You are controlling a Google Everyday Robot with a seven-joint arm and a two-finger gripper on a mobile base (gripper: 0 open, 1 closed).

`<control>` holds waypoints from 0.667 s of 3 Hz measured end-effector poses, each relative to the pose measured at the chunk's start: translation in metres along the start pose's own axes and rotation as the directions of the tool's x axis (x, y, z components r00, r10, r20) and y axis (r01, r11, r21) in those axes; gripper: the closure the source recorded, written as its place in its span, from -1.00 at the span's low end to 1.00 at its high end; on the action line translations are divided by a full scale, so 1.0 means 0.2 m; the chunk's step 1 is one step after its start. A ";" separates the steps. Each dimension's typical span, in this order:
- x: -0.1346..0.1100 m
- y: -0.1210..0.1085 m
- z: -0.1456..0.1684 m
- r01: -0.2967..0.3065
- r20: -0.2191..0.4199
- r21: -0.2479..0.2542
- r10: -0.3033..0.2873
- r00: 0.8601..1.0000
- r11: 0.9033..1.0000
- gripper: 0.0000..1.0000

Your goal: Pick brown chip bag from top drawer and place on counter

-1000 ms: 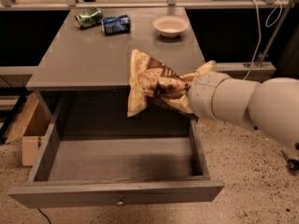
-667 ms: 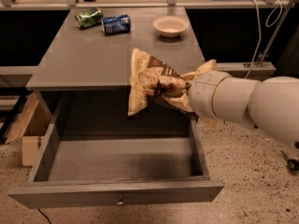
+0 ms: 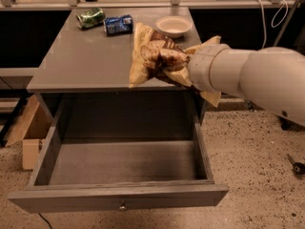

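The gripper [image 3: 172,63] sits at the end of the thick white arm [image 3: 248,78] that reaches in from the right. It is clamped on the brown chip bag [image 3: 143,56], whose crumpled middle hides most of it. The bag hangs over the front right part of the counter [image 3: 81,56]. Its tan end points down to the counter's front edge, and another tan flap trails behind the wrist. Whether the bag's lower tip touches the surface cannot be told.

The counter is a smooth grey top. At its back lie a crushed green can [image 3: 90,18] and a crushed blue can [image 3: 118,25] side by side, with a pale shallow bowl [image 3: 173,25] to their right. Below, the top drawer [image 3: 119,194] stands pulled far out, showing its grey floor and a small round knob [image 3: 123,206] on the front panel.

The floor [image 3: 248,166] is speckled. A cardboard box [image 3: 28,132] stands left of the cabinet, and a cable [image 3: 267,13] hangs at the upper right.

The lettering on the bag and the cans cannot be read.
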State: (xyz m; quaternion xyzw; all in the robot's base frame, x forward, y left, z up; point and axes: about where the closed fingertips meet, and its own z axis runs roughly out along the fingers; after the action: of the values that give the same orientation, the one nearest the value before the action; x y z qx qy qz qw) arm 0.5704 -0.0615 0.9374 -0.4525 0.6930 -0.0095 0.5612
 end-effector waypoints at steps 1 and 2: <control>-0.01 -0.15 0.13 -0.020 -0.025 0.015 0.021 0.999 1.000 1.00; 0.04 -0.27 0.34 -0.042 -0.089 0.001 0.042 0.995 0.999 1.00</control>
State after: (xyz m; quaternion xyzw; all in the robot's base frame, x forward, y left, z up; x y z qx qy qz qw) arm 0.6562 -0.0647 0.9342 -0.4372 0.7266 -0.0172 0.5297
